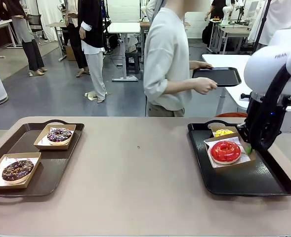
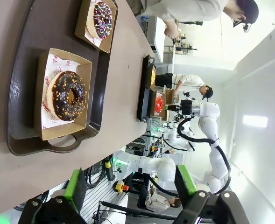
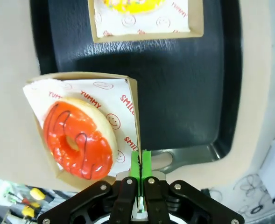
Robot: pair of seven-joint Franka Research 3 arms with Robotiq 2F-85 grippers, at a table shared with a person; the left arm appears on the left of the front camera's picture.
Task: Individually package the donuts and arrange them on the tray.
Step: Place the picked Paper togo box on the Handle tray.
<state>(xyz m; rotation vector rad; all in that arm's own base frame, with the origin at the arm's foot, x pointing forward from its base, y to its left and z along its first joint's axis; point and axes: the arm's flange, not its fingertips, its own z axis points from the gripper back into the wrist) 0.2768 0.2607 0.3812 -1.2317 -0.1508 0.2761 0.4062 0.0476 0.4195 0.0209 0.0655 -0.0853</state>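
The right gripper (image 3: 140, 163) is pinched tight on the side wall of a cardboard box (image 1: 212, 144). The red donut (image 1: 225, 151) sits in that box, on the black tray (image 1: 264, 180) on the right. The box tilts a little. The yellow donut (image 1: 223, 132) is in another box just behind it.

The left gripper (image 2: 130, 183) has its fingers wide apart and holds nothing. On the brown tray (image 1: 56, 168) on the left are the dark chocolate donut (image 1: 18, 170) and the sprinkle donut (image 1: 59, 135), each in its own box.

A person (image 1: 167, 59) stands at the far side, holding another tray (image 1: 218, 76).
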